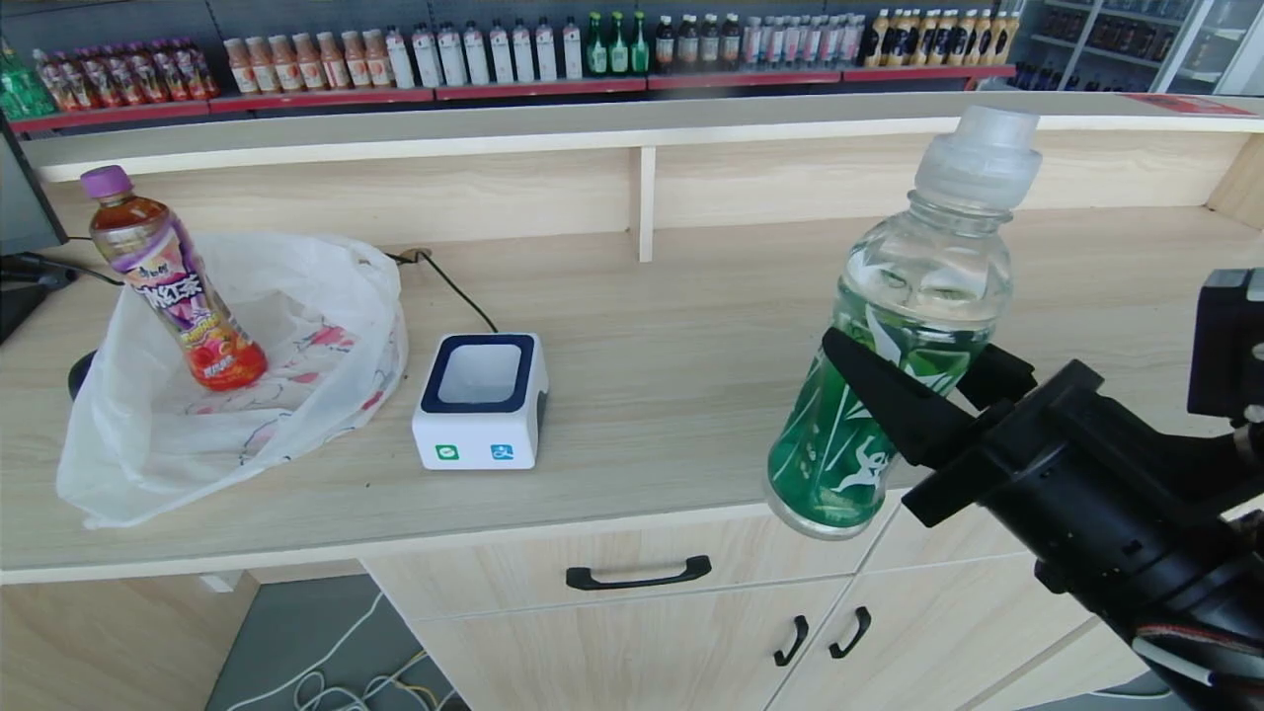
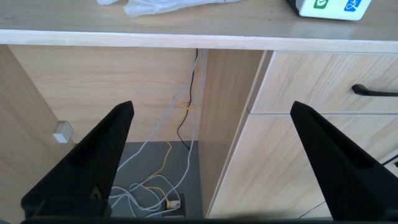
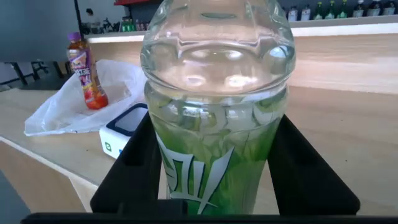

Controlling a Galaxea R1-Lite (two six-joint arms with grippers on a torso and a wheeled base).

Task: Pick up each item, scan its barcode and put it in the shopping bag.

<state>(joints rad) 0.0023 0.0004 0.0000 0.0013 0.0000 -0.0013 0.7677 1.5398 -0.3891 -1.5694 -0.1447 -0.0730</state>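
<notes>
Gripping a green-labelled bottle (image 1: 923, 276) in the right gripper (image 1: 918, 370), 2 black fingers clamped on opposite sides of the label, about mid-body. Held nearly upright with a slight tilt, clear cap on top, raised above the desk (image 1: 691, 395) near its front edge, base showing against the drawer fronts in the head view. Well apart from the scanner (image 1: 481, 400), off to its right. Close up in the right wrist view too: bottle (image 3: 217, 112) wedged tight in the gripper (image 3: 217, 180), no gap on either side.

Spread wide at the left gripper (image 2: 211, 155), nothing between the 2 fingers, touching nothing. Hanging low in front of the cabinet (image 2: 280, 149), below the desk's front edge, with cables (image 2: 161, 180) on the floor beneath.

On the desk's left, a white shopping bag (image 1: 326, 296), open and crumpled, with 1 purple-capped tea bottle (image 1: 178, 286) standing tilted in it. Just beside the bag on its right, the white scanner, window facing up, a cord (image 1: 454, 286) running back from it.
</notes>
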